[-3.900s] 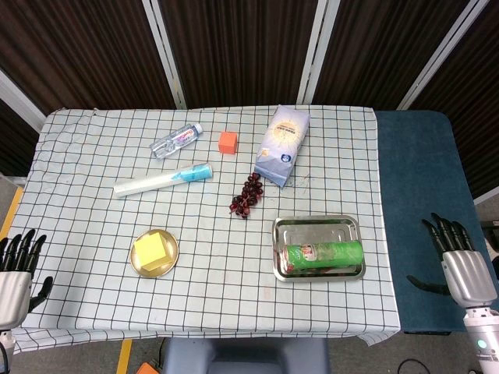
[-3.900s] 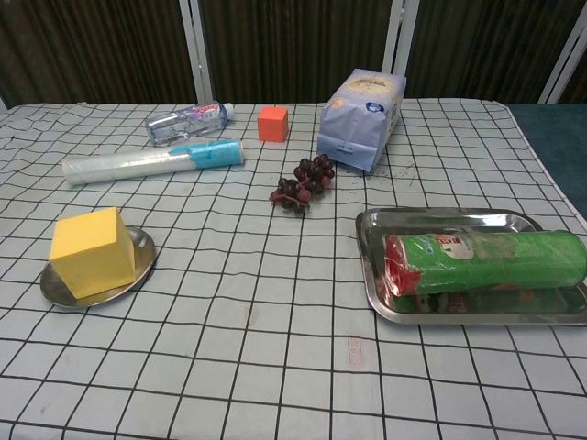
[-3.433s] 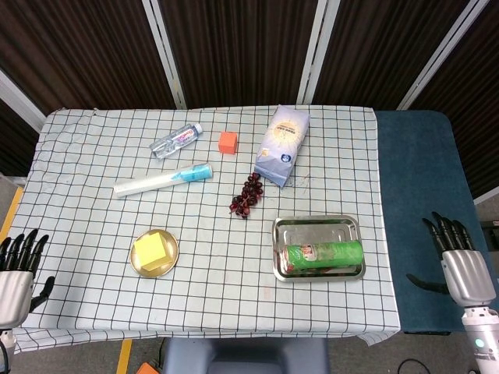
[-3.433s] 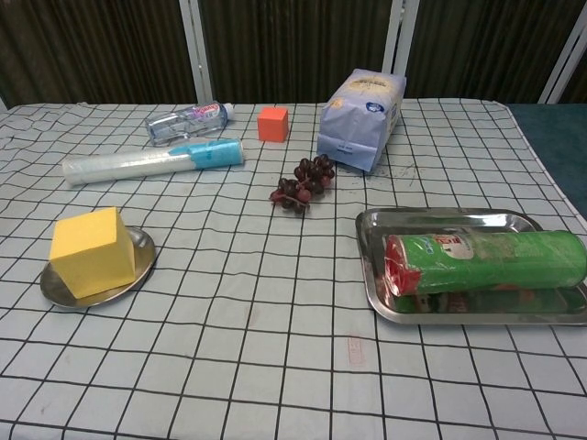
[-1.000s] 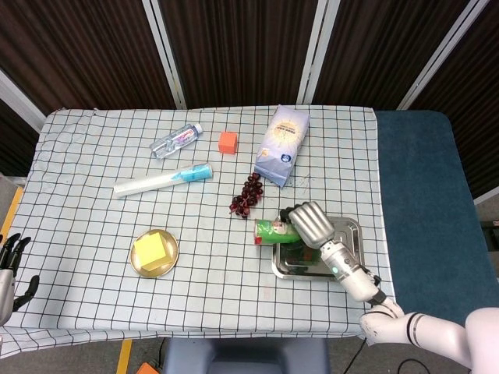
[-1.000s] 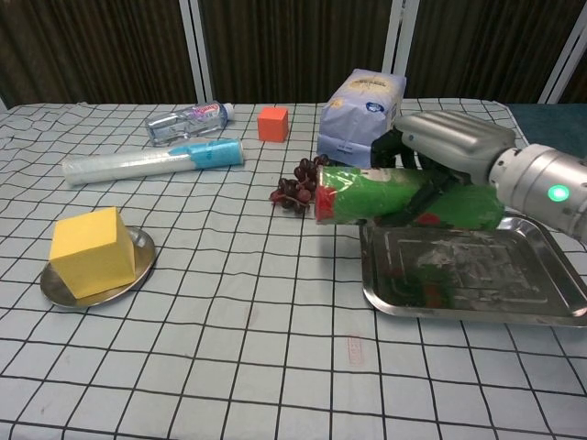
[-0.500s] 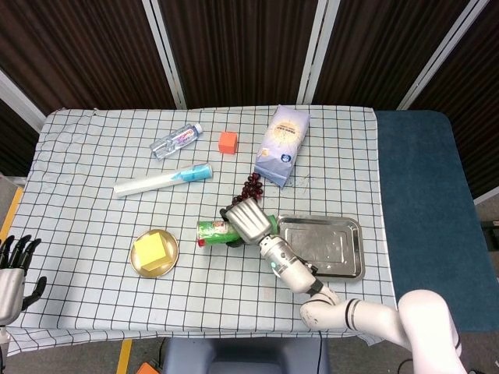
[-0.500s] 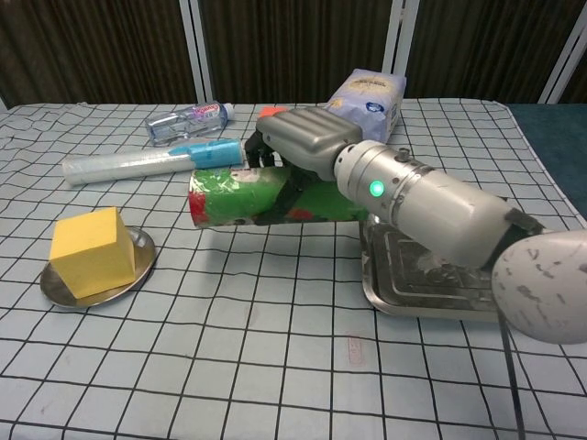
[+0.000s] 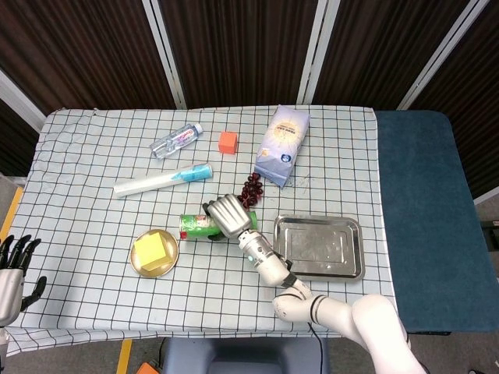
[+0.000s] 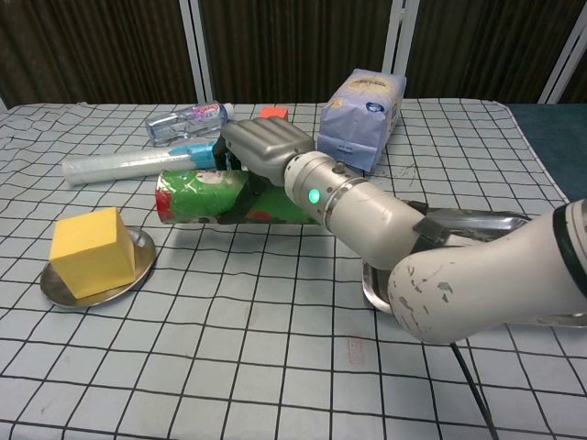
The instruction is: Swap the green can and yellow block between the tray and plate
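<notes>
My right hand grips the green can, which lies sideways low over the cloth between the plate and the tray. The yellow block sits on the round metal plate at the front left. At the front right, the steel tray holds nothing; my right arm hides much of it in the chest view. My left hand hangs off the table's left front corner, fingers spread, holding nothing.
A bunch of dark grapes lies just behind my right hand. Further back are a white-blue bag, an orange cube, a water bottle and a white-blue tube.
My right hand has carried the green can out of the tray and leftward across the table toward the plate. The left hand has barely moved.
</notes>
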